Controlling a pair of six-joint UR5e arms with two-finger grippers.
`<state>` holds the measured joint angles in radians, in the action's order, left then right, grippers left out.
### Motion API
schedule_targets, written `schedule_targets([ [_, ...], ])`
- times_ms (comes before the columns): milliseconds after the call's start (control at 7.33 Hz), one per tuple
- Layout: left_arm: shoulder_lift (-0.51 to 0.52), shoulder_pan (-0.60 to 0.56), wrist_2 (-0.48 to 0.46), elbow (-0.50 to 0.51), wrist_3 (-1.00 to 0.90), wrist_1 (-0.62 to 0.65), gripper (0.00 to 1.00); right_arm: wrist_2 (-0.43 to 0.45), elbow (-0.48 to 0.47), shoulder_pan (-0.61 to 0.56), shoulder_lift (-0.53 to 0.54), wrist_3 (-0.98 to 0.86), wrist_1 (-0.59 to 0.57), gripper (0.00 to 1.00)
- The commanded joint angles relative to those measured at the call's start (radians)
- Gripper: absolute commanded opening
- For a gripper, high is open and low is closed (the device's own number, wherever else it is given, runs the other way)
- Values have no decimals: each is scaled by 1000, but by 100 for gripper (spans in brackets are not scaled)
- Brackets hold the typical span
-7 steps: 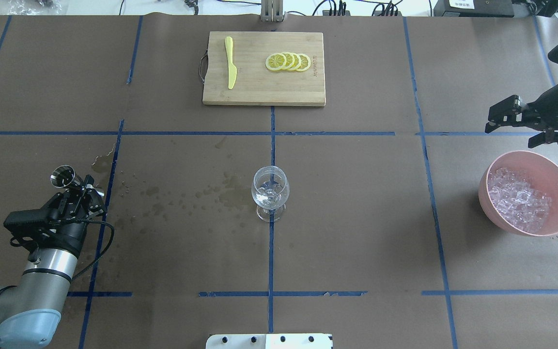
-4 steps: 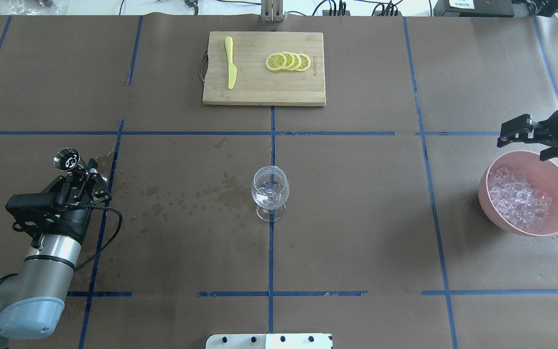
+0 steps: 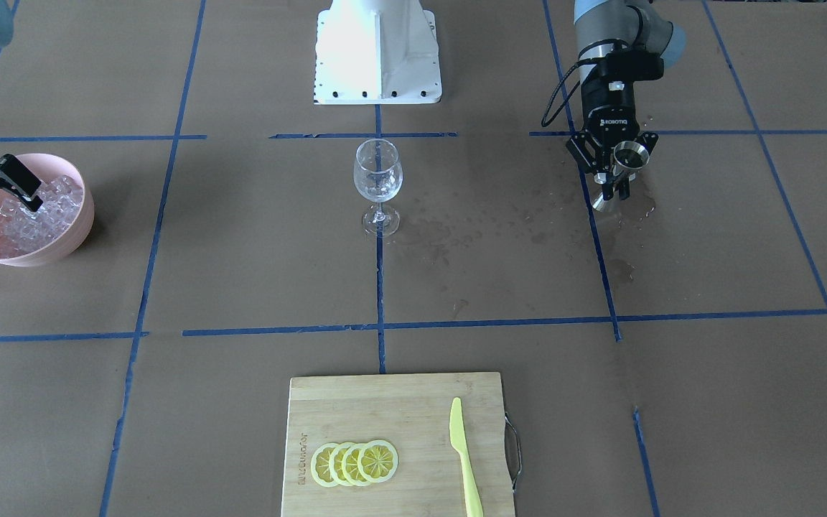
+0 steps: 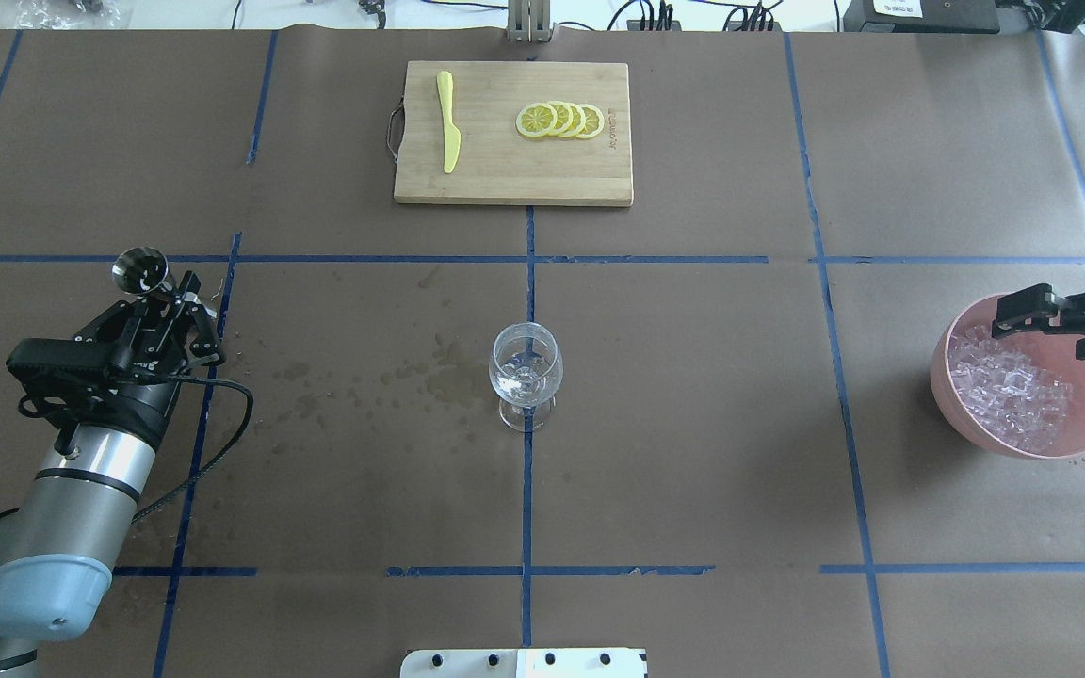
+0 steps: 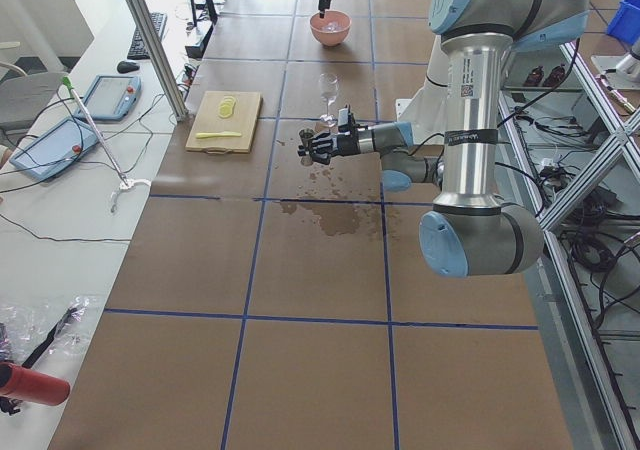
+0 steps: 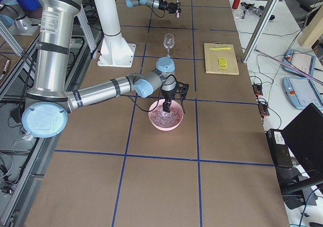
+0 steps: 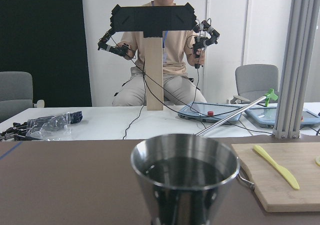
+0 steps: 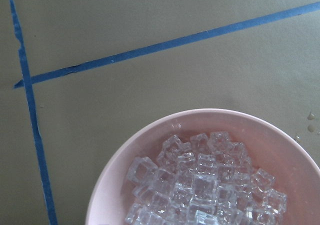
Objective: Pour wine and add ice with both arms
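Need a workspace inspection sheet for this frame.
Surface: table papered brown with a blue tape grid; wet spots beside the glass.
Job's things: glass upright at centre, seemingly with a little wine; ice heaped in bowl.
Clutter: board with knife and lemon slices.
Tools: left tool shut on jigger; right tool open over the ice.
Cables: black cable looped off left arm.
Surroundings: person seated beyond the table.

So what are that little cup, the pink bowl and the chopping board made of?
The cup looks like polished steel: silvery, with mirror-like reflections. The bowl seems matte plastic, maybe ceramic: smooth, even pink. The chopping board looks like bamboo or wood: pale tan with grain strips.
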<state>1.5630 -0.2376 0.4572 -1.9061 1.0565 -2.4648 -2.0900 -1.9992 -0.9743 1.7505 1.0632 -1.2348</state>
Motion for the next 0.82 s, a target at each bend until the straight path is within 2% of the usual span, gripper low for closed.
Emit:
schedule_targets([
  [0, 98, -34, 78, -7, -137, -16, 0, 22, -10, 40, 23, 0, 6, 100],
  [410, 213, -35, 139, -18, -300, -16, 0, 22, -36, 60, 54, 0, 8, 100],
  [683, 284, -29, 205, -24, -409, -11, 0, 22, -35, 66, 84, 0, 65, 100],
])
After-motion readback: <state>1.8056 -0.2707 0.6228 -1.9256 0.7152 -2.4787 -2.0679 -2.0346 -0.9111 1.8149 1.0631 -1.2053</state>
